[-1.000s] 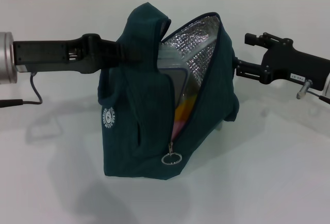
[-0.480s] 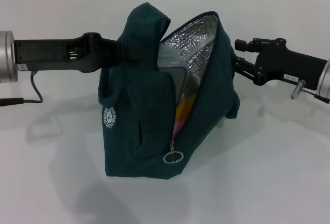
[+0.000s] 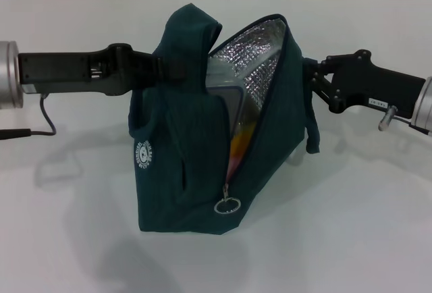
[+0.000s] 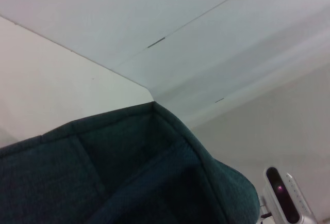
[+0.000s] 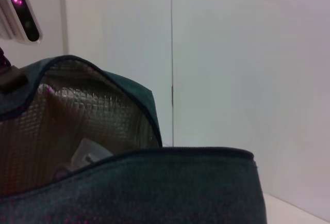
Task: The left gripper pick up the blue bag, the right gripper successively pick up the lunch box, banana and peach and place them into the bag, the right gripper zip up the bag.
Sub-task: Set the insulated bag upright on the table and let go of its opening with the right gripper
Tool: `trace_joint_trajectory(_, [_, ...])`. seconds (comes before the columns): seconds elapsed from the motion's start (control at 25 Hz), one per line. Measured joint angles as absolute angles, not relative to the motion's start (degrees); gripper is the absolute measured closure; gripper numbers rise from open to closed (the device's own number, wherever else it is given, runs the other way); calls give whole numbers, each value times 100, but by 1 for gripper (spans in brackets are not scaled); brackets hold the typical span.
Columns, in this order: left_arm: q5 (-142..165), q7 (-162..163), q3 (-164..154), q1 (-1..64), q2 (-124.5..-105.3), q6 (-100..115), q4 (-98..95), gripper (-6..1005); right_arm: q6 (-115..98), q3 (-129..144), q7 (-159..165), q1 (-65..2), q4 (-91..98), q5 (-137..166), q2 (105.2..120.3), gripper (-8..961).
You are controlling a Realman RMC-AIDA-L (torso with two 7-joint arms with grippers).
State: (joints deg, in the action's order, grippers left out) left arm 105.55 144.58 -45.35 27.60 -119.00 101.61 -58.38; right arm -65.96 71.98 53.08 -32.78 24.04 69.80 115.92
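The left gripper (image 3: 177,69) clamps the blue bag (image 3: 196,171) (mouth gaping); right gripper (image 3: 312,77), grip unclear, touches its far side.

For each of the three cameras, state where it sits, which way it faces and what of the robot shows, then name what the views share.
Head view: up on the head, facing forward and down at the blue bag on the white table; the left gripper and the right gripper reach in from either side.
Left wrist view: at the bag's fabric, facing up to the wall; no fingers show.
Right wrist view: at the bag's rim, facing its foil lining; the left gripper's fingertip shows at the left edge.
Shared: the bag appears in all three.
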Motion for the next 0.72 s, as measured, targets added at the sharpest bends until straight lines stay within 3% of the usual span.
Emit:
trace_joint_trajectory(0.08, [10557,14458,-4535,2765,-11900,10160,-5836,958,-6633,7196,5308,-3278,2412,6968,11592,840])
trace_joint_trajectory(0.28, [10555,14458,-4535,2736,-11900,10158,-5836,958,-7291,7155,5349,-3232,2449,6589,11545,887])
trace_joint_trajectory(0.72, [10526,14194,-4631,2858,-11954,10163,-5354,958,-8312,6618,6003,-2683,3207,6355,11279,886])
